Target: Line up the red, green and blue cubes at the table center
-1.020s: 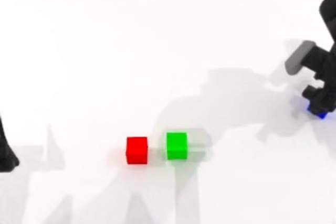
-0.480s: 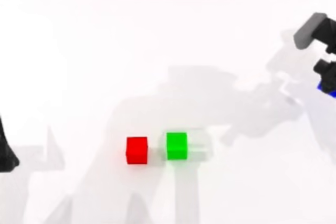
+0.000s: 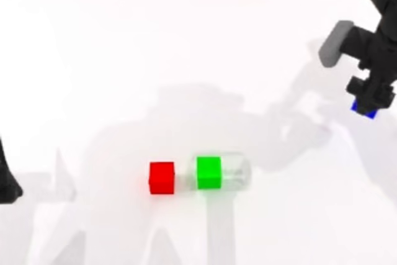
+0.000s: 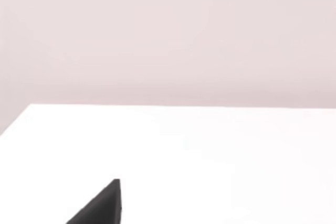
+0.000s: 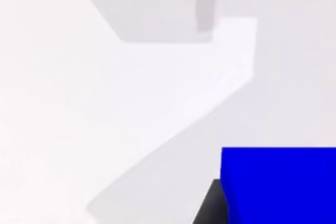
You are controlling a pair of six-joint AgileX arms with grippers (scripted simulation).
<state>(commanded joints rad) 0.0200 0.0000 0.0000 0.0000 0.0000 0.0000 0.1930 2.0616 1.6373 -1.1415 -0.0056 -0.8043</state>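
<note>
The right gripper is closed on the blue cube near the table's right edge. The red cube and green cube sit side by side, square to the table, near its centre. The left arm is parked at the left edge.

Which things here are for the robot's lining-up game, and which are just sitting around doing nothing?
For the game:
small bright red cube, at the table's middle
small bright green cube, right beside it
small bright blue cube, gripped by the right gripper near the table's right edge
plain white tabletop

Just sitting around:
no loose objects; only the left arm, parked at the left edge
</note>
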